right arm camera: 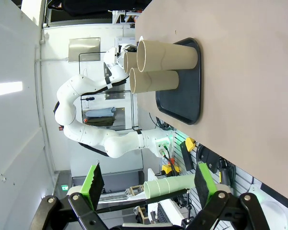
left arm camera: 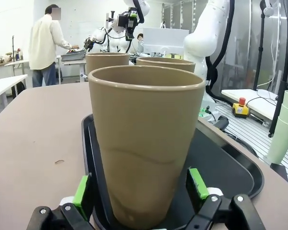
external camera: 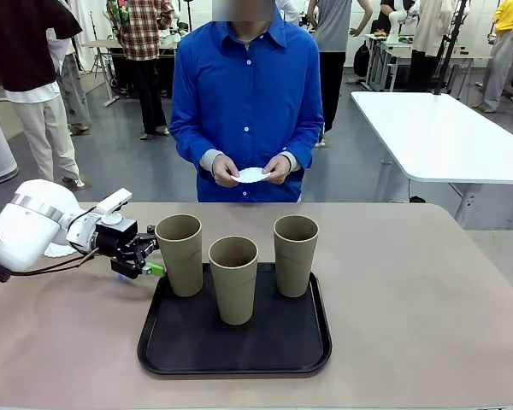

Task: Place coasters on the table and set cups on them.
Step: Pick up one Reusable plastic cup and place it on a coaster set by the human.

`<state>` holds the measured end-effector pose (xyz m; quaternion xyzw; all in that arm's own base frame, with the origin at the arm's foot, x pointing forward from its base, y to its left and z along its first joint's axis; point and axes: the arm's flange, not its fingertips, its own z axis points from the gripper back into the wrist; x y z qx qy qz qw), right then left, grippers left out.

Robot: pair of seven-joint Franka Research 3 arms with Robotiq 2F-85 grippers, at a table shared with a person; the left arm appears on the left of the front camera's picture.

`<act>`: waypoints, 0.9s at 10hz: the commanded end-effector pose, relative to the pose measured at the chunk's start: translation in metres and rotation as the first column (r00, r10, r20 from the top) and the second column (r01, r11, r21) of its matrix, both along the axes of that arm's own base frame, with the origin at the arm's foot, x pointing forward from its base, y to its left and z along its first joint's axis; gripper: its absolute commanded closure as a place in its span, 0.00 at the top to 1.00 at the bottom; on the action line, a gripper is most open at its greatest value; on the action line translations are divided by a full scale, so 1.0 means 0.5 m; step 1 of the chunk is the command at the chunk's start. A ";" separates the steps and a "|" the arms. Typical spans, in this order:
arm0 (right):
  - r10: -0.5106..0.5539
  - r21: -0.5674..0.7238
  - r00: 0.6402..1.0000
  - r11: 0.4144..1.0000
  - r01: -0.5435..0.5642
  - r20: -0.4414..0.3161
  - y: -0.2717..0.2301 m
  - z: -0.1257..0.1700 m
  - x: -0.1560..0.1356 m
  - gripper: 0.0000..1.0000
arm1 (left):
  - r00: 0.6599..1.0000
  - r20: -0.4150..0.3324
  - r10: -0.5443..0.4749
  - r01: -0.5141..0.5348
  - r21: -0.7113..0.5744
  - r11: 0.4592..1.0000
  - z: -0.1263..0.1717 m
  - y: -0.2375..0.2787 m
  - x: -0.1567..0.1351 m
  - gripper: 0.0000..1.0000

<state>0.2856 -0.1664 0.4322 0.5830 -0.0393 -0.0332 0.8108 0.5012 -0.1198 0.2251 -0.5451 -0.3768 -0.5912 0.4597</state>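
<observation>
Left claw [external camera: 153,250] stands released astride the nearest of 3 cups [external camera: 180,256] on the black tray [external camera: 167,354] — light, stiff, tall (tippy, probably) — best pinched around mid-height. Right claw [right arm camera: 149,184] gapes empty, well apart.

Beige table [external camera: 436,128], grey floor [external camera: 128,162]

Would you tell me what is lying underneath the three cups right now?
All three cups stand on the black tray, which rests on the table. Bare tray surrounds their bases; whether anything lies directly beneath each base is hidden by the cup itself.
</observation>
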 end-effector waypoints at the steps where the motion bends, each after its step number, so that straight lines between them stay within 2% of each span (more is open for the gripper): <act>1: 0.002 0.009 1.000 1.000 -0.002 0.003 0.001 0.000 -0.003 1.00 | 1.000 -0.019 -0.010 0.011 0.021 1.000 -0.003 -0.021 0.012 1.00; 5: 0.002 0.009 1.000 1.000 -0.002 0.003 0.001 0.000 -0.003 1.00 | 0.999 -0.013 -0.031 0.032 0.035 0.999 -0.009 -0.061 0.015 1.00; 7: 0.002 0.009 1.000 1.000 -0.002 0.003 0.001 0.000 -0.003 1.00 | 0.999 0.016 -0.050 0.049 0.059 0.997 -0.017 -0.077 0.016 1.00; 9: 0.002 0.009 1.000 1.000 -0.002 0.003 0.001 0.000 -0.003 1.00 | 0.998 0.002 -0.060 0.060 0.040 0.997 -0.017 -0.081 0.015 1.00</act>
